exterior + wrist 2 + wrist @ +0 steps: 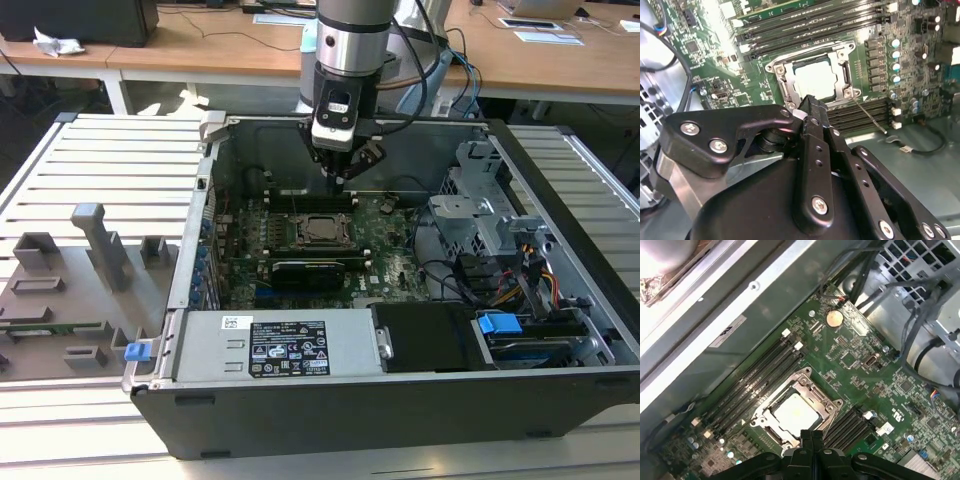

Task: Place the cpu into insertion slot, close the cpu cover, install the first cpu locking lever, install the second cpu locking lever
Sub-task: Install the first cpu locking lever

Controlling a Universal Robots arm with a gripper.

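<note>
The cpu (815, 80) lies flat in the insertion slot (300, 229) in the middle of the green motherboard (392, 252), its pale top showing in both wrist views (796, 414). The silvery cpu cover (782, 84) is folded down around it, framing the chip (817, 391). A thin locking lever (869, 116) sticks out from one socket corner across the memory slots. My gripper (345, 172) hangs above the board just behind the socket, fingers together and holding nothing. Its fingertips (809, 103) sit near the socket's edge in both wrist views (812, 436).
A long black card (310, 270) lies in front of the socket. The case walls, a labelled power supply (270, 345), a drive cage (480, 215) and cables (520, 280) hem the board in. A grey fixture plate (70, 290) lies outside the case at the exterior view's left.
</note>
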